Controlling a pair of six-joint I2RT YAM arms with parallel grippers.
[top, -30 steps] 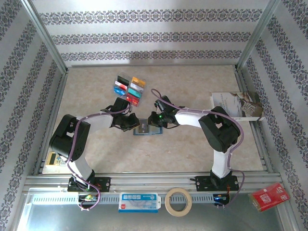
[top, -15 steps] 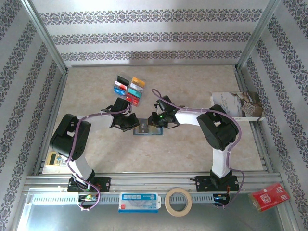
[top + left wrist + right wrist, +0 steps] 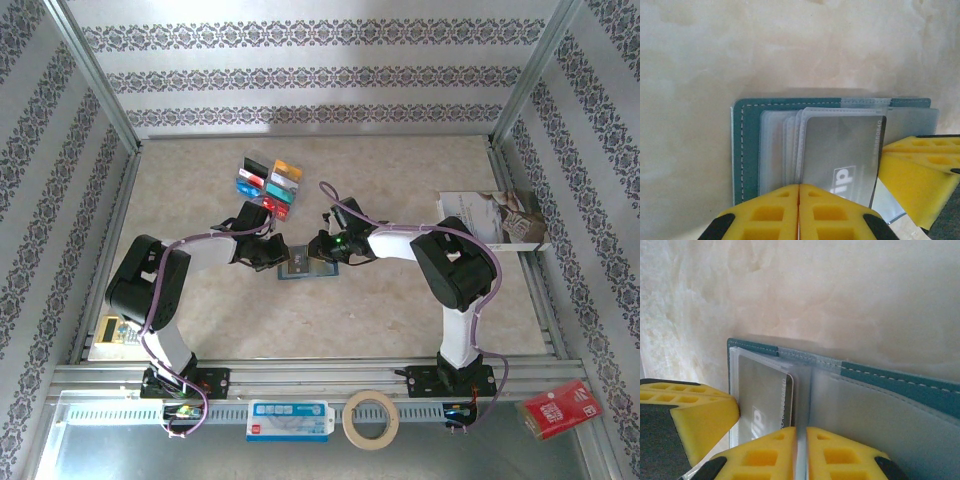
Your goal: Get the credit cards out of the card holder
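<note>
Mid-table, the teal card holder (image 3: 303, 272) is lying open. One clear sleeve's edge is between the right gripper's parted fingers, and the left gripper (image 3: 799, 195) is clenched at the silver card's (image 3: 840, 155) edge (card or sleeve, can't be told). Looks like a pull step, so a straight slide-out with the holder pinned is needed, toward the removed cards (image 3: 268, 183) laid out further back.

From above, the card holder (image 3: 300, 273) lies mostly in view between the left gripper (image 3: 275, 262) and the right gripper (image 3: 318, 258). In the left wrist view, the silver card (image 3: 840, 155) loses its lower edge behind the yellow pads (image 3: 765, 215), and its print is cut to a few letters. What the pressed-together jaws pinch is perhaps a sleeve edge. The loose cards (image 3: 268, 182) lie in two columns.
</note>
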